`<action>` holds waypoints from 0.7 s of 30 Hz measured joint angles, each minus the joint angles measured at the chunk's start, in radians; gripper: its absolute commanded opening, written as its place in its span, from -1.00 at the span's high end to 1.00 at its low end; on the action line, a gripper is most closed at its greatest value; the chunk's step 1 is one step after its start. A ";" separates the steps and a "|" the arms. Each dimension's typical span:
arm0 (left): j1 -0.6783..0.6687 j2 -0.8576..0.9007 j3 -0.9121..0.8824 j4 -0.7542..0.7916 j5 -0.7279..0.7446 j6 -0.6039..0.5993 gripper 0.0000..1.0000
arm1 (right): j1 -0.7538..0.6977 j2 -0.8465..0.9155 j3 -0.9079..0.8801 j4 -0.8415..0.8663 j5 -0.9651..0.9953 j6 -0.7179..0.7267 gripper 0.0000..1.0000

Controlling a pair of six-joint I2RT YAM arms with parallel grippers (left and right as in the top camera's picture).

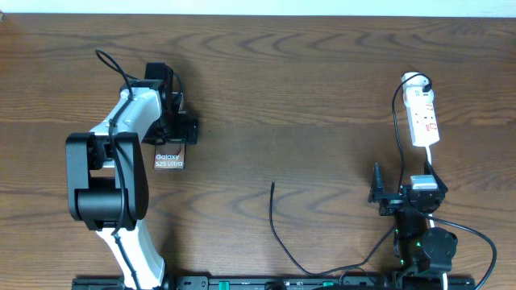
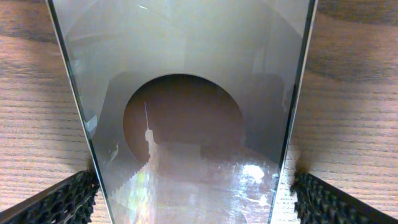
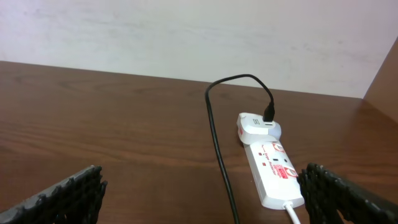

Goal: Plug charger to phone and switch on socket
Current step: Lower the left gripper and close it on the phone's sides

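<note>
Left gripper (image 2: 196, 200) gapes around phone (image 2: 193, 93), at 9 o'clock. Right gripper (image 3: 202, 180) gapes, empty. Charger (image 1: 272, 205) tip lies loose near 6; socket (image 1: 423, 117) at 2. Plugging step, by appearance: right must fetch tip.

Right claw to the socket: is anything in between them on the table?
Nothing blocks it. The right claw hangs open facing the socket, with table and cords between. Only the strip's white cord and the charger cable lie in that gap, the latter running past the strip's left side to the adapter plugged in at its far end.
</note>
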 measured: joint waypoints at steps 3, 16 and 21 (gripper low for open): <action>0.000 0.000 0.000 0.000 0.000 0.002 -1.00 | 0.000 0.000 0.000 0.000 0.000 0.000 -0.98; 0.000 -0.001 -0.002 0.000 0.004 0.005 -0.67 | 0.000 0.000 0.000 0.000 0.000 0.000 -0.99; 0.000 -0.001 -0.003 0.000 0.004 0.005 -0.65 | 0.000 0.000 0.000 0.000 0.000 0.000 -0.98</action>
